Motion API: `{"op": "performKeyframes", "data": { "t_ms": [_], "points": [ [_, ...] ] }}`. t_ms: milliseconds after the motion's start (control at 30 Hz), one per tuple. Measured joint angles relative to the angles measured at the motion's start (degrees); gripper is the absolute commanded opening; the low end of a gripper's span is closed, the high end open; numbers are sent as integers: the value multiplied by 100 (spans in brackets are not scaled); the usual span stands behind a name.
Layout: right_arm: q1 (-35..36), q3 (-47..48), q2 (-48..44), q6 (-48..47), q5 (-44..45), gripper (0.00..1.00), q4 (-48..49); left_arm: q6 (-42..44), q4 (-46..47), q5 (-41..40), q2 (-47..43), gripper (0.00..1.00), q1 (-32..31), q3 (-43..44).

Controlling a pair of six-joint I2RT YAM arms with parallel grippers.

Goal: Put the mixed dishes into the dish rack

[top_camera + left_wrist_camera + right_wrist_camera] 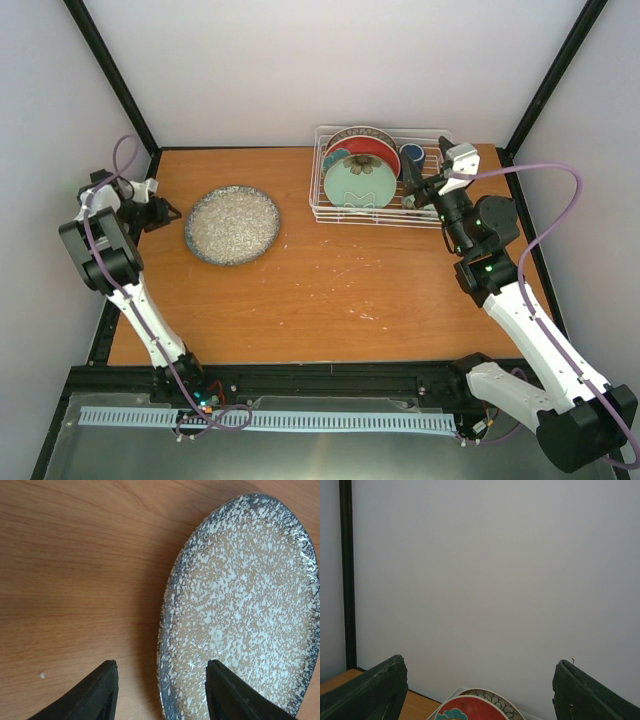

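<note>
My left gripper (161,664) is open and empty; the rim of the speckled grey plate (245,605), flat on the worktop (75,570), lies just beyond its jaws. The right gripper (480,661) is wide open, also empty, near the dish rack (318,205).

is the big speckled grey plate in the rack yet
No, the speckled grey plate lies flat on the table, apart from the dish rack and to its left.

The wooden table (330,290) bears a speckled grey plate (232,224) and white dish rack (330,213).
</note>
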Motion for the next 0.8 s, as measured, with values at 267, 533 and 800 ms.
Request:
{"op": "performKeyframes", "data": {
  "t_ms": [267,533,800],
  "points": [
    [52,0,0,68,-136,79,-192,28,-4,90,136,45,28,0],
    [52,0,-4,157,-232,79,-223,26,-15,109,455,43,24,2],
    [109,0,20,197,-295,79,-225,17,-35,271,691,41,-46,118]
  ]
}}
